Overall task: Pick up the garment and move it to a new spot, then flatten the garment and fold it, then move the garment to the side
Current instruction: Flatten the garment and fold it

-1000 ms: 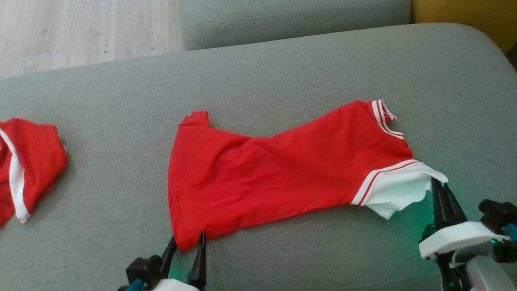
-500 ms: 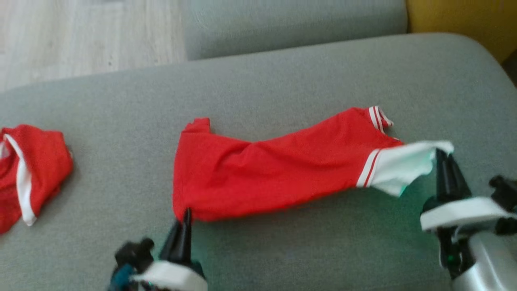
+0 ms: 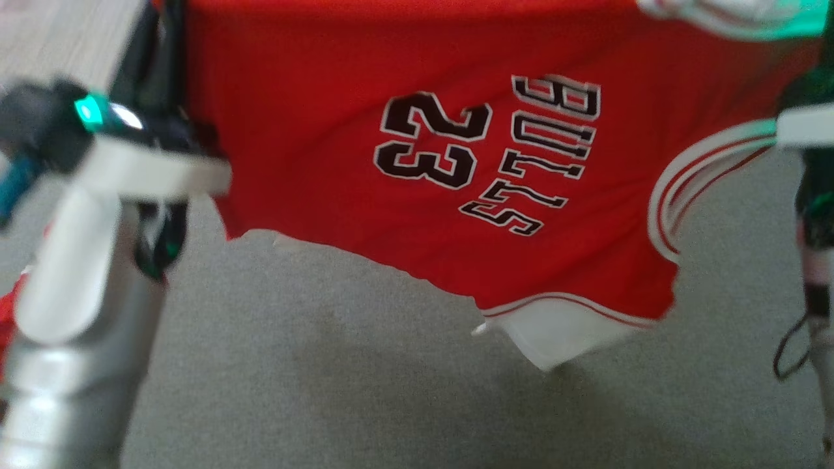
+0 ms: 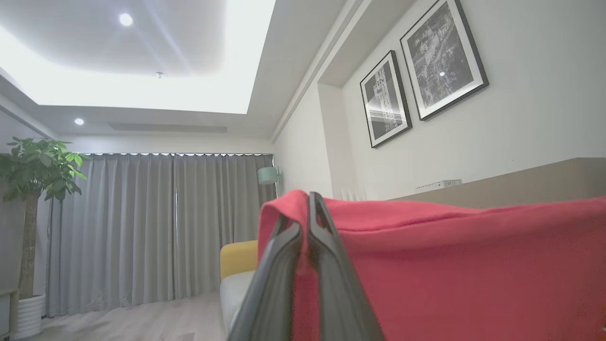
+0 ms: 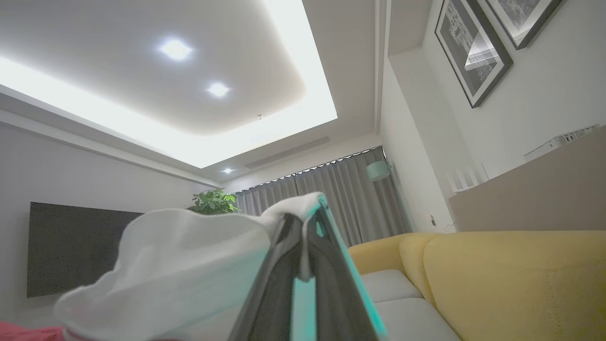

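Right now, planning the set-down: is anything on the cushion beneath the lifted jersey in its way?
Nothing visible does. The jersey hangs from the left gripper and right gripper, both shut on it, over the grey cushion.

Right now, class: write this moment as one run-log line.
left pincer: shut on red Bulls 23 jersey, red corner | right pincer: shut on its white corner | jersey: hangs spread over grey sofa cushion

head close above garment (image 3: 313,195), wrist views upward, sharing curtains (image 4: 142,227)
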`<state>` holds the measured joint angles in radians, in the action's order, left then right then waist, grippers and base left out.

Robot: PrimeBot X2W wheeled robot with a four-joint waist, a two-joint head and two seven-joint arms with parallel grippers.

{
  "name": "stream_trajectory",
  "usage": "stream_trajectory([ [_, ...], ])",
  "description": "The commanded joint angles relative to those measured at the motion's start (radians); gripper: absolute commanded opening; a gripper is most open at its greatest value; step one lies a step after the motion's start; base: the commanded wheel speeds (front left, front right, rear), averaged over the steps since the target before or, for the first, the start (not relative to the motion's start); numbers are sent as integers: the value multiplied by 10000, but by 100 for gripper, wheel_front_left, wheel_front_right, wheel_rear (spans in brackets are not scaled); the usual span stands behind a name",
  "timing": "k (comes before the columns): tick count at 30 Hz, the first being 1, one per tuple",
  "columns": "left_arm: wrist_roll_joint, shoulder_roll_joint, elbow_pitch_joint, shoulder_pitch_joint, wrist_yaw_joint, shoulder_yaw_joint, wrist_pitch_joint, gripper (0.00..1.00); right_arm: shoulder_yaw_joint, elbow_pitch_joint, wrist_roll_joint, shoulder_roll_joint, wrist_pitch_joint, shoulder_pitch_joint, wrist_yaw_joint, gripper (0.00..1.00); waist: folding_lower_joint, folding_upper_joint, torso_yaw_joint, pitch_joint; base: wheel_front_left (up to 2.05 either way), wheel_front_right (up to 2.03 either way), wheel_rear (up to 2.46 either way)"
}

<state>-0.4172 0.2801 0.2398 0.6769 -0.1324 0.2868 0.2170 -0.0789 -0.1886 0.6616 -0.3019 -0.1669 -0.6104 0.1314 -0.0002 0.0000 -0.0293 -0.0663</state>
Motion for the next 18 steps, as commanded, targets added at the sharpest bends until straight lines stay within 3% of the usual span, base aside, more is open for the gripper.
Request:
stream_trajectory([
  [1,22,471,-195,802,19,-294,-213,0,-174,355,85,-75,243,-565,-7,0,2,0,-13,146,0,0,0],
  [6,-164,505,480,1822,19,-24,-821,0,-290,23,-91,153,852,-1626,-7,0,2,0,-82,836,0,0,0],
  [9,306,600,1160,2518,49,209,-695,0,-311,-521,-468,394,906,-2525,-7,0,2,0,-142,1654,0,0,0],
  [13,709,471,1942,3469,337,239,-262,0,-346,-1306,-1162,670,687,-3704,-7,0,2,0,-198,2447,0,0,0],
  [18,1401,353,3324,5267,820,171,328,0,392,-3042,-2117,1065,-466,-5919,-7,0,2,0,-236,3200,0,0,0],
])
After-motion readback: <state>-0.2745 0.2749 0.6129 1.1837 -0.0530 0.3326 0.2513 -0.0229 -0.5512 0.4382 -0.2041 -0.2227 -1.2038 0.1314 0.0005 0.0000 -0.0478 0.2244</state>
